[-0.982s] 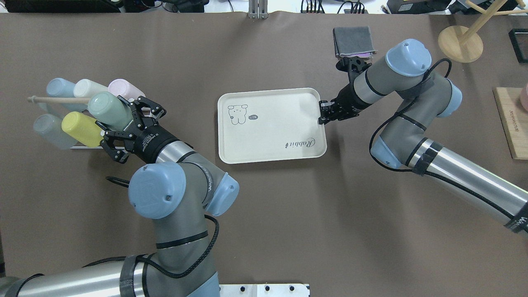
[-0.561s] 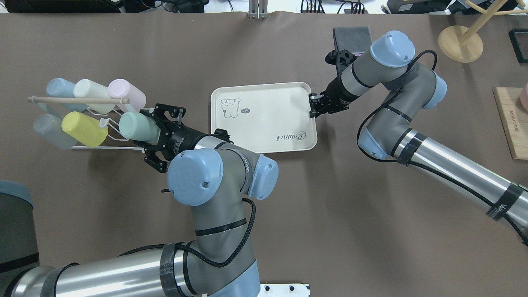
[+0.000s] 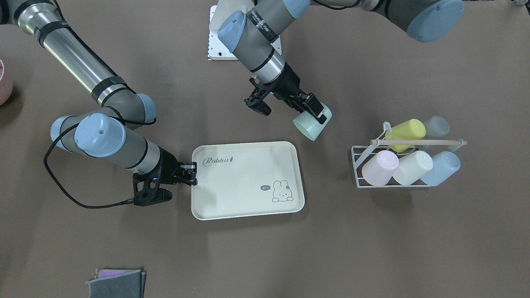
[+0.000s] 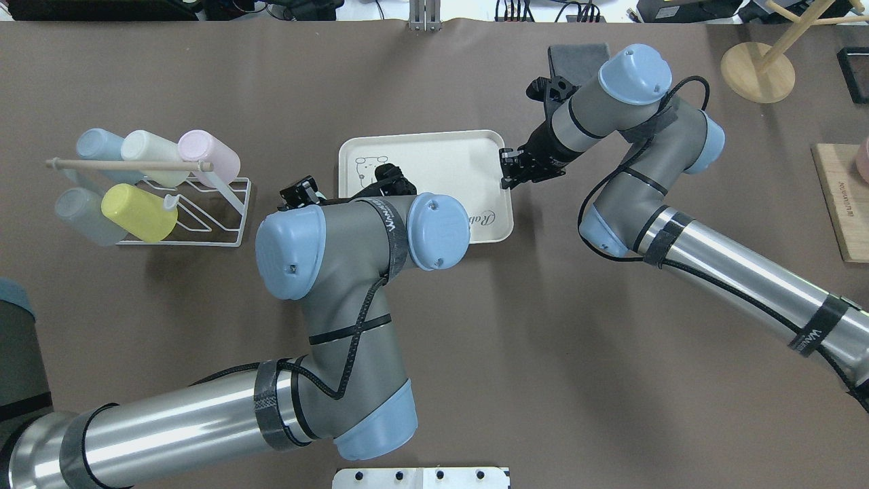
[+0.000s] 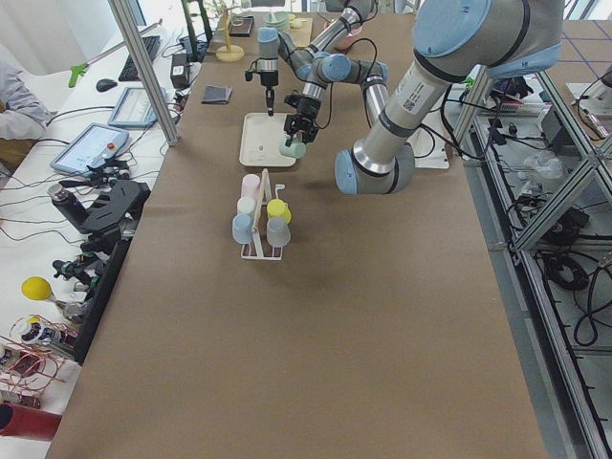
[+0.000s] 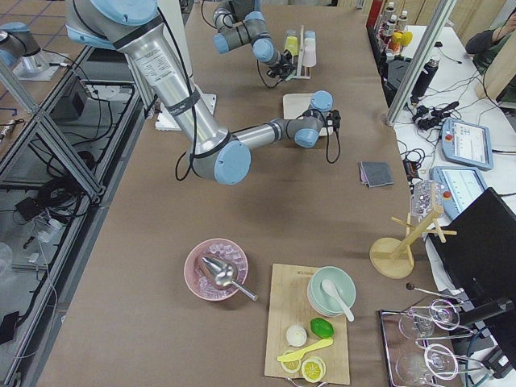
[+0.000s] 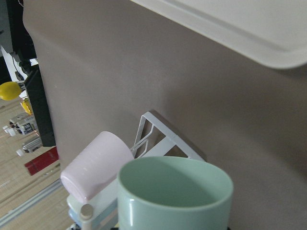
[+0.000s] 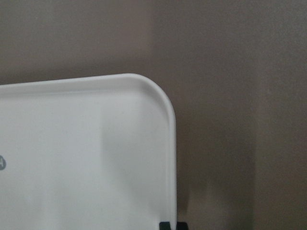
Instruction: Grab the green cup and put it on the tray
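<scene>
The green cup (image 3: 311, 126) is a mint tumbler lying tilted in my left gripper (image 3: 318, 116), which is shut on it. It hangs in the air just past the tray's near-robot corner on the rack side. The left wrist view shows its open mouth (image 7: 175, 191). In the overhead view my left arm hides the cup. The cream tray (image 3: 240, 190) with the "Rabbit" script lies flat on the table (image 4: 441, 159). My right gripper (image 3: 193, 174) is shut on the tray's short edge (image 8: 144, 158), also seen from overhead (image 4: 506, 178).
A white wire rack (image 3: 357, 165) with several pastel cups, one yellow (image 3: 403, 134), stands at my left (image 4: 224, 217). A folded grey cloth (image 4: 577, 58) lies beyond the right arm. A wooden stand (image 4: 757, 71) and a board (image 4: 845, 204) are at the far right.
My left gripper has pulled the green cup off the rack and carried it right, toward the tray. My right gripper has dragged the tray left and away from me.
</scene>
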`<state>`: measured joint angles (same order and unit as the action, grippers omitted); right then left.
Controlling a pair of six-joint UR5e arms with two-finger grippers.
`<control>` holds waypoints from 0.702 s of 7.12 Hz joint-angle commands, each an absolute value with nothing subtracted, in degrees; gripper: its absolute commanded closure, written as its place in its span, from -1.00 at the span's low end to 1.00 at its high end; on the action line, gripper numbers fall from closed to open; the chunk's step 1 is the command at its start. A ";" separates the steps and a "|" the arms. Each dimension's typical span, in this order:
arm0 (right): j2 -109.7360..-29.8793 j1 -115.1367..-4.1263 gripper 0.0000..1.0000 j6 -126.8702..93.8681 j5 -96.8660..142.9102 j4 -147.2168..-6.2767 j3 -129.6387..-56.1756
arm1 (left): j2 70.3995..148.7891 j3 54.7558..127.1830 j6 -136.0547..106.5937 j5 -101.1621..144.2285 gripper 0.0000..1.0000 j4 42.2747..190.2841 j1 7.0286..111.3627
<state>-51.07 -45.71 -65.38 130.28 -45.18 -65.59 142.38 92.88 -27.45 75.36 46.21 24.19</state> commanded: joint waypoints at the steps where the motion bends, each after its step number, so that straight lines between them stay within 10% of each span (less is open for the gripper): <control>1: -50.98 -45.70 1.00 -65.57 130.25 -45.18 -65.57 | 141.33 92.81 -41.95 78.05 0.99 57.25 25.22; 2: -50.80 -45.62 1.00 -65.48 130.17 -45.18 -65.57 | 141.15 93.16 -49.23 78.13 0.97 62.87 26.18; 3: -50.71 -45.44 -0.98 -65.48 128.43 -45.09 -65.65 | 140.63 93.43 -54.18 78.40 0.97 69.28 27.06; 5: -51.06 -45.44 -1.00 -65.48 127.26 -45.09 -66.18 | 136.78 92.81 -59.59 77.87 0.95 89.73 29.51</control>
